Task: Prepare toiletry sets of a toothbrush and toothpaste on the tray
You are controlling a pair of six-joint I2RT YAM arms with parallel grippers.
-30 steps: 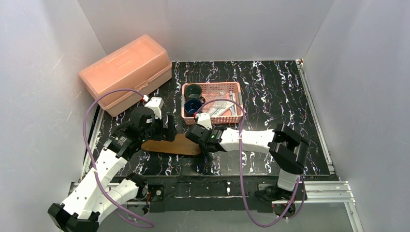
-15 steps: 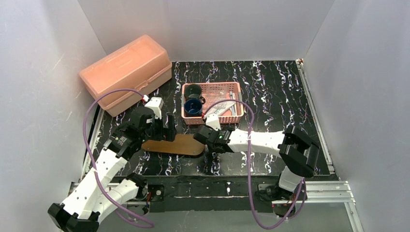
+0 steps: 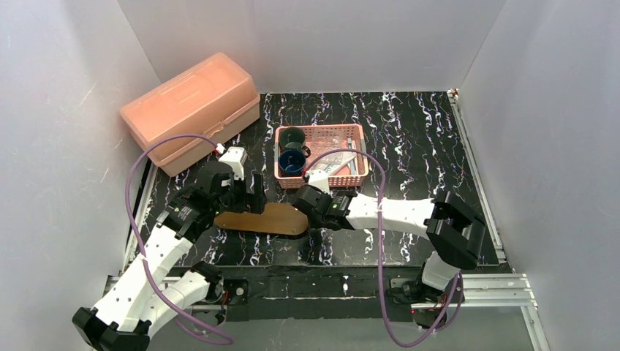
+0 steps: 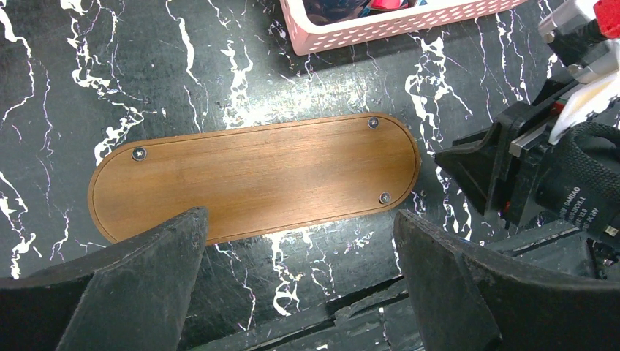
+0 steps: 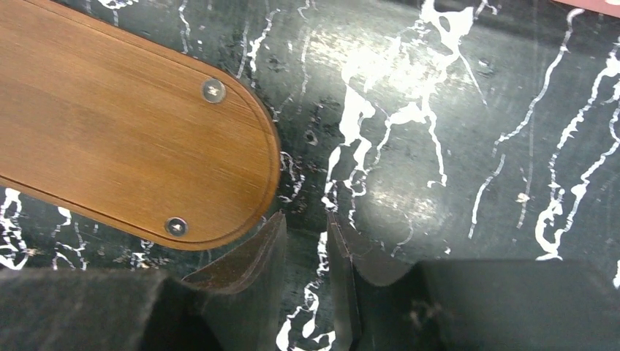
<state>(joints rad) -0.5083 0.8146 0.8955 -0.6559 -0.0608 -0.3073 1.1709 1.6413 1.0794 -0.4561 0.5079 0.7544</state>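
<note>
Top external view alone shows the toiletry sets (image 3: 342,162): pale sticks and tubes lying in the right part of the pink basket (image 3: 319,131), beside two dark cups (image 3: 292,137). The tray (image 3: 262,218) lies on the black marbled table (image 3: 409,139), nearer than the basket, between both grippers.

Left wrist view shows the tray's full oval with three screw heads. The left gripper (image 4: 300,218) hovers above it, fingers (image 4: 146,270) spread wide, holding nothing.

Right wrist view shows only the tray's rounded right end. The right gripper (image 5: 305,227) sits just beside that end, fingers (image 5: 256,263) a narrow gap apart, gripping nothing. Contact with the tray rim cannot be told.
</note>
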